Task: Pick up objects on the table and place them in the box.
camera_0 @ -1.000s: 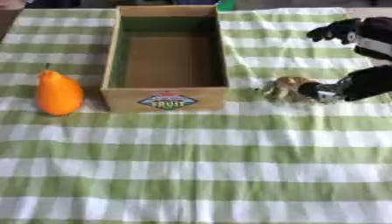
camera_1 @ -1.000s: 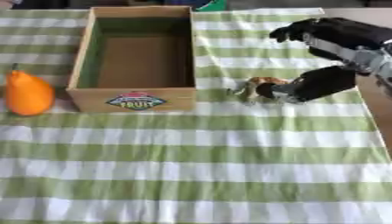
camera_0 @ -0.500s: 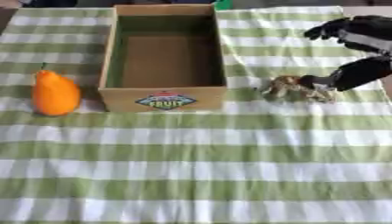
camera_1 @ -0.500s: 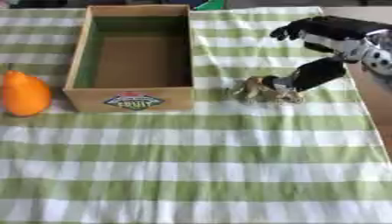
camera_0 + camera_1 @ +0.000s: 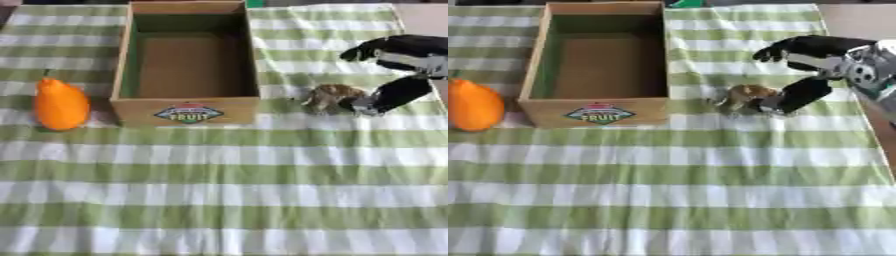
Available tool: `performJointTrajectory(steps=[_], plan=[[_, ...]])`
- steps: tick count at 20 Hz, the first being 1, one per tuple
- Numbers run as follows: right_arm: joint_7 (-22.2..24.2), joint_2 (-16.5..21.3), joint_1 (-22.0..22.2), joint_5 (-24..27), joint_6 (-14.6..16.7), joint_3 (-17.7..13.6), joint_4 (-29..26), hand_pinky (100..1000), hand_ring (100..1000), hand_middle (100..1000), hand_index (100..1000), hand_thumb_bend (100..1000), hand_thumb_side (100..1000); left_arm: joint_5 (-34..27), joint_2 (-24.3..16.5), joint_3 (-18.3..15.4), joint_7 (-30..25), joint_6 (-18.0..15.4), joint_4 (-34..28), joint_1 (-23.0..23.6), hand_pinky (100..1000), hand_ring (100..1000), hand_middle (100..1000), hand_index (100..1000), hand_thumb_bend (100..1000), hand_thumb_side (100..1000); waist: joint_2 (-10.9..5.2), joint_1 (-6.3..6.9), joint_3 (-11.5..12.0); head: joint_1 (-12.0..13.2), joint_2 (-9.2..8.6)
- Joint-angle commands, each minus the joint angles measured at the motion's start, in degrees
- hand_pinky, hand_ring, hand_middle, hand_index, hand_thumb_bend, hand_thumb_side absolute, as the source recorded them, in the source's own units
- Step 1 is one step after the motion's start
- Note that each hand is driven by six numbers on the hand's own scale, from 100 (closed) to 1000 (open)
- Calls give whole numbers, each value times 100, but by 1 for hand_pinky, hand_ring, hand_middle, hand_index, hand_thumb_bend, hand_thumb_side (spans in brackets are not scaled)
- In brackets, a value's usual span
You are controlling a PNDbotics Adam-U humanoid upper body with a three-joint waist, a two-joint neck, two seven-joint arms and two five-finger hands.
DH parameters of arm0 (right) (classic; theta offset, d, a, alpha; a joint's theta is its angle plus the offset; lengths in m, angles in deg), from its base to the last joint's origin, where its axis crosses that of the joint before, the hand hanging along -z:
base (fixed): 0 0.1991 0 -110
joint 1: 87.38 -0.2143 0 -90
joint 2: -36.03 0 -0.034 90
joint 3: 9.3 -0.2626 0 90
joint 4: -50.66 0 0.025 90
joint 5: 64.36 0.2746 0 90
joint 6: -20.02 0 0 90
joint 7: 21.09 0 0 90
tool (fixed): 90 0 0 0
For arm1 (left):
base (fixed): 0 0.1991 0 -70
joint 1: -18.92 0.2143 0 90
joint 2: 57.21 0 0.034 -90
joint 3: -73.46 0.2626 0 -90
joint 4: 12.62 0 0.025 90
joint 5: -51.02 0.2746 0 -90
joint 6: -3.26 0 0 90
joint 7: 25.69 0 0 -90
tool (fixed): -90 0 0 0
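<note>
Right robot hand (image 5: 811, 62) reaching the small brown toy (image 5: 744, 96)

The toy lies on the counter just right of the box (image 5: 534, 80), its long axis running left to right; the hand's thumb touches its right end, fingers spread open above it. The orange fruit (image 5: 472, 105) sits left of the box.

An open cardboard box (image 5: 190, 111) with a "FRUIT" label on its front wall stands empty. An orange pear-shaped fruit (image 5: 60, 104) sits upright just left of it; a small brown animal figure (image 5: 742, 96) stands to its right
</note>
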Motion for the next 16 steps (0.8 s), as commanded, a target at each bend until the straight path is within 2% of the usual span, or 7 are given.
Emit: performJointTrajectory(steps=[1,7,12,16], plan=[[115,129,-92,-96,112,-44,74,822,924,894,1000,331,555,-36,-122,-36,23,-8,-96,-70,756,832,768,834,100,1000,-92,-6,4,-15,21],[216,112,-149,-189,249,-89,168,811,912,876,1000,266,515,-51,-124,-33,31,-16,-96,-69,756,832,768,833,100,1000,-68,-21,-4,-18,44],[65,75,-163,-321,272,-37,182,780,874,827,941,105,402,-63,-108,-26,20,-32,-96,-67,755,829,766,833,100,1000,-42,-19,9,-35,38],[68,67,-126,-389,339,49,174,777,872,820,938,124,402,-73,-101,-35,24,-38,-96,-66,754,827,765,833,100,1000,-23,-23,24,-47,44]])
